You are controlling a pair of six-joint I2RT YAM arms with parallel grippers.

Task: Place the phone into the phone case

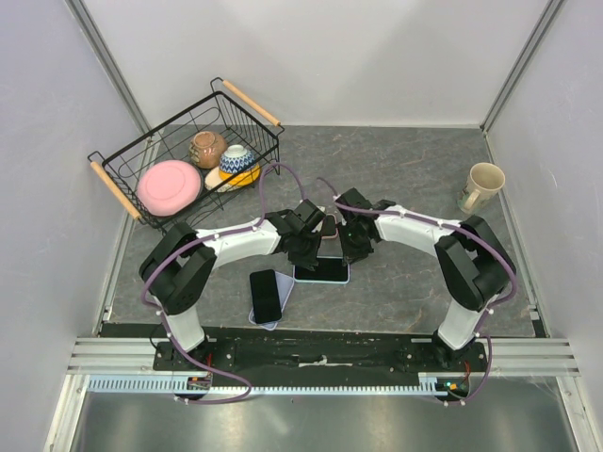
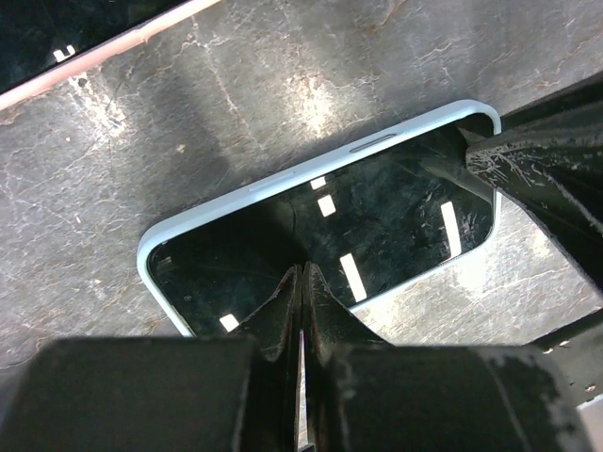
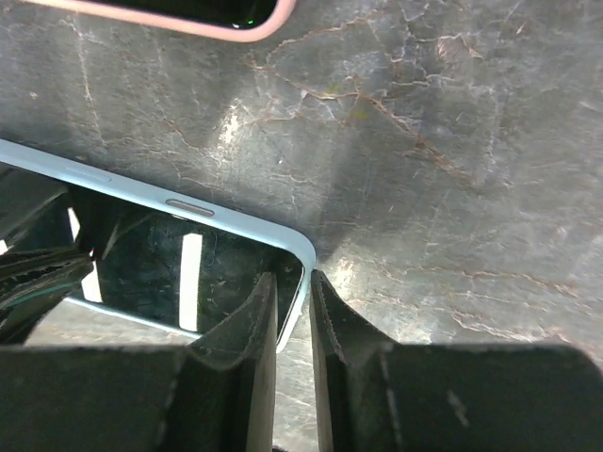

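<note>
Lying screen-up near the middle of the worktop (image 1: 424, 282), the phone (image 1: 325, 272) sits inside the pale blue rim of the phone case (image 3: 113, 181). Its long axis runs left to right, roughly parallel to the near edge where the 2 arm bases are bolted. Nearer than it and a little to the left, a second phone (image 1: 266, 295) rests dark-screened on a lilac case (image 1: 286, 288), its long axis running near to far.

The worktop is dark grey with a cracked, stone-like pattern, and pale walls (image 1: 330, 56) close it in on 3 sides.

The left pincer (image 2: 301, 273) is fully closed, fingers pressed together, its tips down on the phone's glass by the long near edge. The right pincer (image 3: 292, 278) stands at the phone's right end with only a narrow gap. 1 finger is over the screen and 1 is outside, with the case's corner rim between them. Whether they actually clamp the rim I cannot tell.

Just beyond both pincers lies a pink-rimmed phone (image 2: 57, 33), mostly hidden from above. Farther back on the left is a wire basket (image 1: 252, 104) holding a pink dish (image 1: 170, 185), a brown pot (image 1: 207, 148) and a blue-and-white bowl (image 1: 236, 158). A cream mug (image 1: 482, 185) stands far right.
</note>
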